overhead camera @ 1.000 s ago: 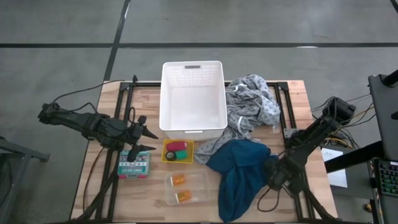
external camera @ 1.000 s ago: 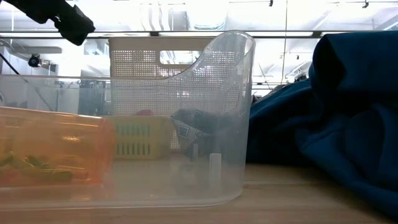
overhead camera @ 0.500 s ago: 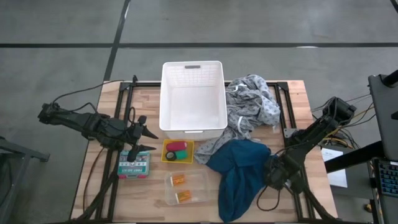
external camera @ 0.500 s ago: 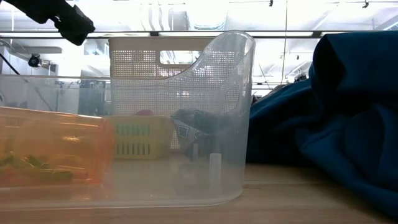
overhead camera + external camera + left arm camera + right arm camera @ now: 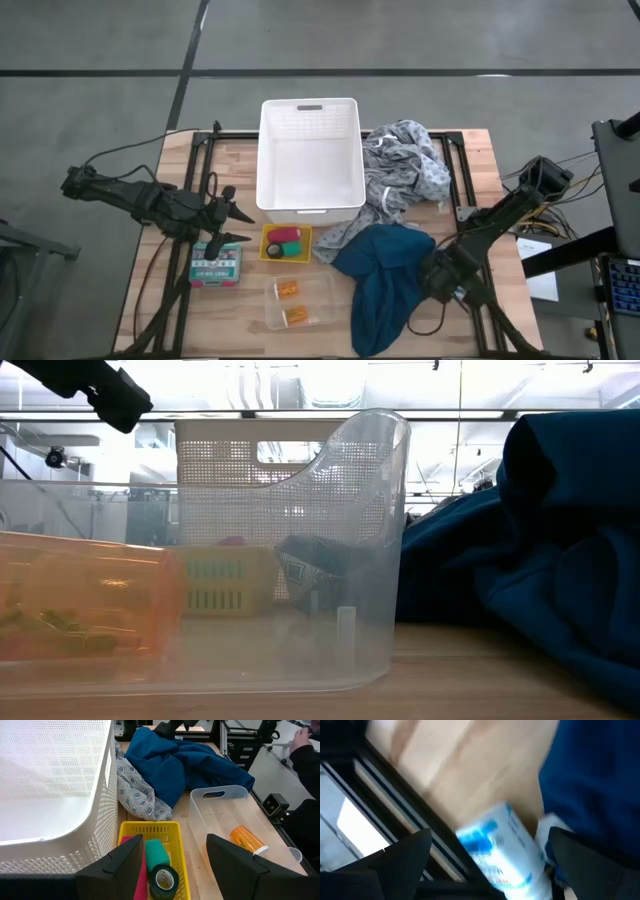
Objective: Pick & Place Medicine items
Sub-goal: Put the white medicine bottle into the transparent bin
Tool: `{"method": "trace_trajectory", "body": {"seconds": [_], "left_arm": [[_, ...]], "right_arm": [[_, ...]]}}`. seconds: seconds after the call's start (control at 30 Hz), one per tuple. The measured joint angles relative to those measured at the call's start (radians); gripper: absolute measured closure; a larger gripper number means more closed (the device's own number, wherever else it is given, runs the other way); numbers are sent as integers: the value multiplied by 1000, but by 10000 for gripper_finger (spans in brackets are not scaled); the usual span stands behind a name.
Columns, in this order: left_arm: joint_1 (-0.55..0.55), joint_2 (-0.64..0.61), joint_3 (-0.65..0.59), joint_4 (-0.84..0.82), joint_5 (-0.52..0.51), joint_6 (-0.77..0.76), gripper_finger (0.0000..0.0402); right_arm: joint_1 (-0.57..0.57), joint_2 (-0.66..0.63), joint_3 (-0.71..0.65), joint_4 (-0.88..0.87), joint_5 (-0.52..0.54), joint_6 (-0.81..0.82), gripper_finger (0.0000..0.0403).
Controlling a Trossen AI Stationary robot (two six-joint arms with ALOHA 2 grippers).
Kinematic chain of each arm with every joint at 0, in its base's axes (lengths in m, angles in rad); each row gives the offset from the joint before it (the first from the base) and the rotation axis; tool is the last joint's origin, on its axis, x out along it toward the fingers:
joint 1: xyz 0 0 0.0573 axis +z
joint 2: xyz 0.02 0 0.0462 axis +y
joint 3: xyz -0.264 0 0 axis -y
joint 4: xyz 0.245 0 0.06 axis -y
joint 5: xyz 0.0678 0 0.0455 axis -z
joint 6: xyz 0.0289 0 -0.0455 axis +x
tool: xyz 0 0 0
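Your right claw (image 5: 436,283) has risen a little beside the blue cloth (image 5: 385,280). Its fingers stand wide and hold nothing. In the right wrist view a white bottle (image 5: 502,850) with blue print lies between them, beside the cloth, so I judge this is the next item to grasp.

Your left claw (image 5: 232,225) has not moved. It hovers about half open and empty, near the yellow bin (image 5: 285,244) and above the flat box (image 5: 216,263).

The white basket (image 5: 310,155) looks empty. The yellow bin holds a pink-red cylinder (image 5: 134,870) and a green roll (image 5: 161,870). The clear bin (image 5: 300,302) holds two orange bottles (image 5: 290,290).
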Motion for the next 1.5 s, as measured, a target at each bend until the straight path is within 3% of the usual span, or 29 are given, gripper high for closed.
{"method": "trace_trajectory", "body": {"seconds": [0.13,0.6,0.77,0.9,1.1,1.5], "left_arm": [[0,0,0,0,0,0,176],[0,0,0,0,0,0,176],[0,0,0,0,0,0,176],[0,0,0,0,0,0,176],[0,0,0,0,0,0,176],[0,0,0,0,0,0,176]], "right_arm": [[-1,0,-26,-41,0,-66,3],[0,0,-25,-17,-14,-61,3],[-1,0,-15,92,-136,-8,3],[2,0,-15,96,-166,36,3],[0,-2,10,-55,-172,154,3],[-5,-2,83,-207,-245,222,3]]}}
